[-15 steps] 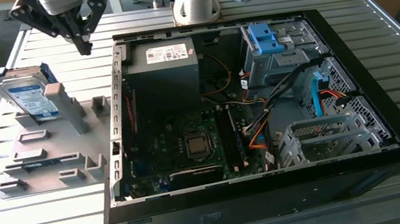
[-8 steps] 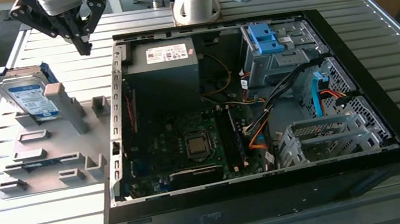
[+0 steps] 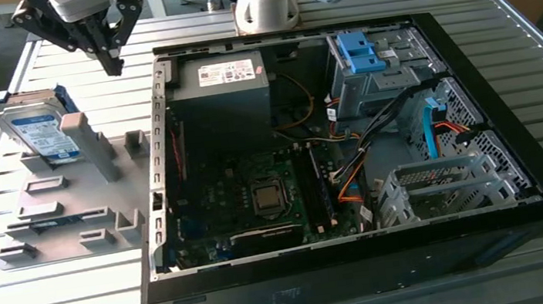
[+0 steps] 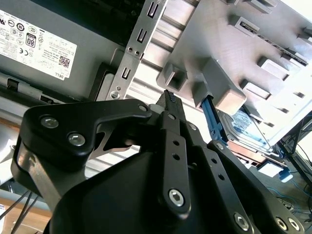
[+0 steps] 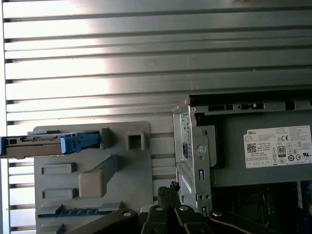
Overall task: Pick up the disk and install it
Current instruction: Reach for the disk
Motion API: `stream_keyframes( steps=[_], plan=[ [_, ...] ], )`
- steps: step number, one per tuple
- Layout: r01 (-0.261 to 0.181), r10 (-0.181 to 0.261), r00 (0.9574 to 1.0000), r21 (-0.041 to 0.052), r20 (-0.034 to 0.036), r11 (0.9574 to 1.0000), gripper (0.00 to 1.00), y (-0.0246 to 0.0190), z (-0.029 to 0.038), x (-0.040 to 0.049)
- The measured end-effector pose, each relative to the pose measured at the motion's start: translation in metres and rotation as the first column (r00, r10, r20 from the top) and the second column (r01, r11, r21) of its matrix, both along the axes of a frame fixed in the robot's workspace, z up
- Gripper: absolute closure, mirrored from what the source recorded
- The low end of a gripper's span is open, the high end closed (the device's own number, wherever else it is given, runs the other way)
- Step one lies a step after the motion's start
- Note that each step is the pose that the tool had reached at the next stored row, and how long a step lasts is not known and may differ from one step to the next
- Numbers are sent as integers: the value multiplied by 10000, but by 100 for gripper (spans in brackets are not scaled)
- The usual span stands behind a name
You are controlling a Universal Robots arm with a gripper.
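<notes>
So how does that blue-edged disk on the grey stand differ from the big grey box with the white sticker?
The disk stands on edge in the grey stand outside the computer case; the grey box sits inside it. The disk is slim with a blue frame; the grey box is far bulkier and frameless. Both are rectangular and labelled.
</notes>
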State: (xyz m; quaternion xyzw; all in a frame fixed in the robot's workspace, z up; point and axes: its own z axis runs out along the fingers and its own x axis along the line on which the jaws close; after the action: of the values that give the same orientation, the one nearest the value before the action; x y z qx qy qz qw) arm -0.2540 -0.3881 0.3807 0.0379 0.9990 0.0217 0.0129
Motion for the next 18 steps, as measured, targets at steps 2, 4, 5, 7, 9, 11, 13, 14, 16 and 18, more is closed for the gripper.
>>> stream_keyframes(
  steps=[2,4,5,7,9,11,13,14,16,18],
  plan=[
    [0,0,10000,0,0,10000,89,0,-2,-4],
    [0,0,10000,0,-1,10000,89,0,-3,-8],
    [0,0,10000,0,-1,10000,89,0,-4,-10],
    [2,-2,10000,0,-1,10000,89,0,-6,-17],
    [0,0,10000,0,-1,10000,89,0,-8,-21],
    [1,-1,10000,0,-1,10000,89,0,-9,-28],
    [0,0,10000,0,-1,10000,89,0,-11,-35],
    [2,-2,10000,-1,-2,10000,89,0,-11,-44],
    [1,-1,10000,0,-1,10000,89,4,-14,-72],
    [2,-2,10000,1,0,10000,89,17,-16,-99]
  ],
)
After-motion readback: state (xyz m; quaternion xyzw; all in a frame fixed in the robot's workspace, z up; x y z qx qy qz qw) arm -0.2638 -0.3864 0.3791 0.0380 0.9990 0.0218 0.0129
